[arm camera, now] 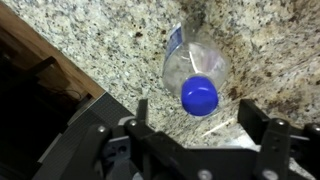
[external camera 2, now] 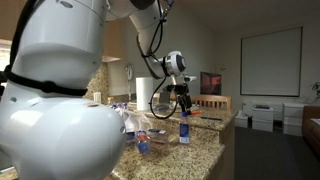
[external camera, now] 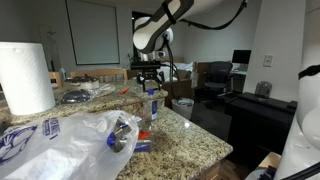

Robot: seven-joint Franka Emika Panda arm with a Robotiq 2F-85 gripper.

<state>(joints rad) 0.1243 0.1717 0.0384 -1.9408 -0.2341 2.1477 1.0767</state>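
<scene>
In an exterior view, your end effector (external camera: 148, 76) hangs just above the bottle (external camera: 152, 102), upright on the tabletop (external camera: 195, 135). In an exterior view, the bottle (external camera 2: 184, 130) sits directly beneath it. Wrist view: jaws wide open (holding nothing), either side of the blue cap (arm camera: 199, 95).

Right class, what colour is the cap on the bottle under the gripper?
Blue. The cap shows best in the wrist view.

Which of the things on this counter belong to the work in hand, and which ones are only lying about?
In hand: bottle with blue cap, upright on the granite counter; gripper, open, above it.
Lying about: paper towel roll; plastic bag.
</scene>
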